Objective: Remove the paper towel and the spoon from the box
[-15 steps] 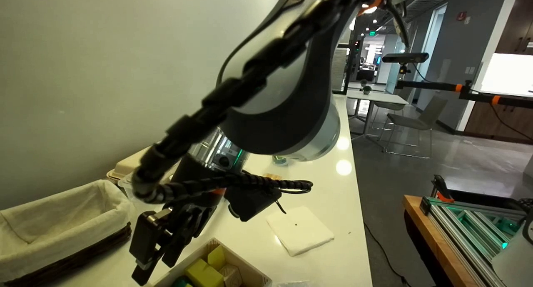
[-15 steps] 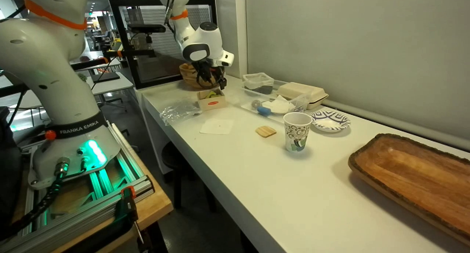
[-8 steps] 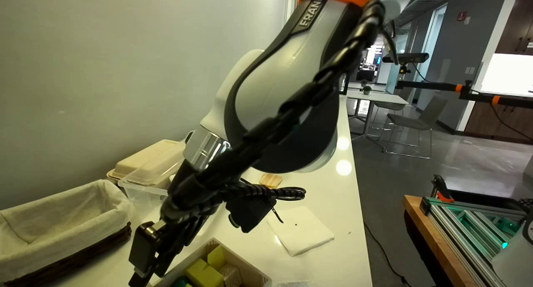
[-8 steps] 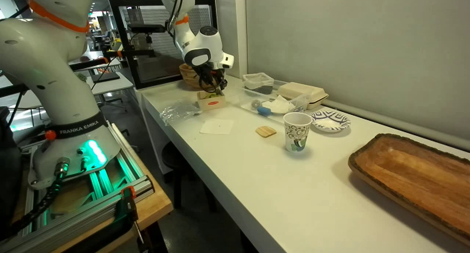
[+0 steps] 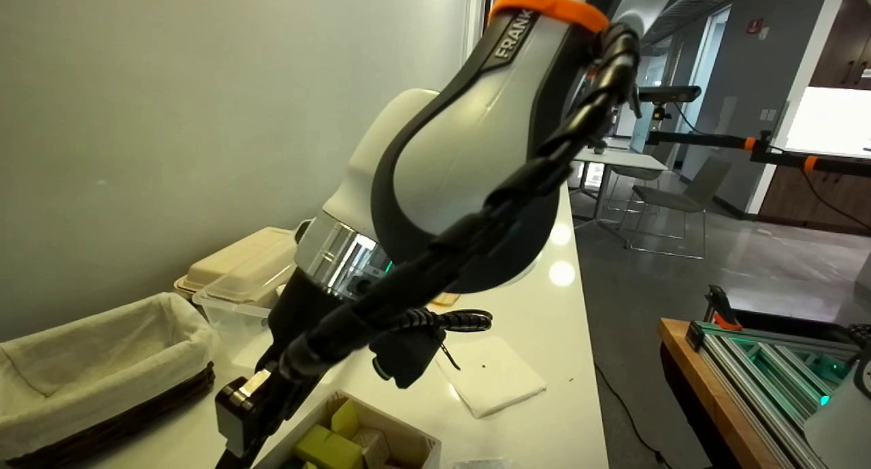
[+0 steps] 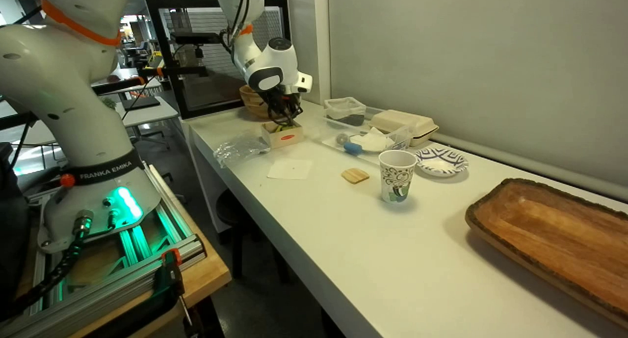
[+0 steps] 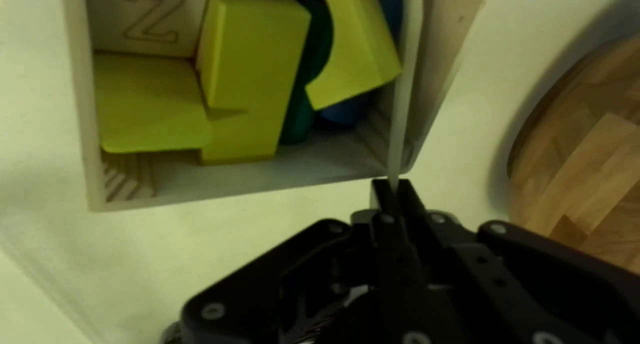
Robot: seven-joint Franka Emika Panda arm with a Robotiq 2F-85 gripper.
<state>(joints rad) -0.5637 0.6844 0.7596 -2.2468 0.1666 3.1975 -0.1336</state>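
In the wrist view my gripper (image 7: 393, 185) is shut on the end of a slim pale strip, seemingly the handle of the spoon (image 7: 406, 87). The strip runs from the fingertips over a corner of the box (image 7: 310, 167) and along its right wall, past the picture's top edge. Pale tan sides and yellow-green blocks mark the box, which also shows in both exterior views (image 6: 285, 140). In an exterior view the fingers reach below the picture's edge. A crumpled white sheet, apparently the paper towel (image 6: 376, 139), lies in the clear tub, away from the gripper.
A round wooden bowl (image 7: 580, 184) stands close beside the box. Near it are the clear tub (image 5: 235, 319), a cloth-lined basket (image 5: 102, 387), crinkled plastic (image 6: 240, 149) and a flat napkin (image 6: 290, 169). A paper cup (image 6: 396, 176) and a wooden tray (image 6: 549, 240) stand farther along.
The gripper has come down at the box's corner, and its fingers have gone from open to shut. In the last half second the box has turned and shifted slightly.
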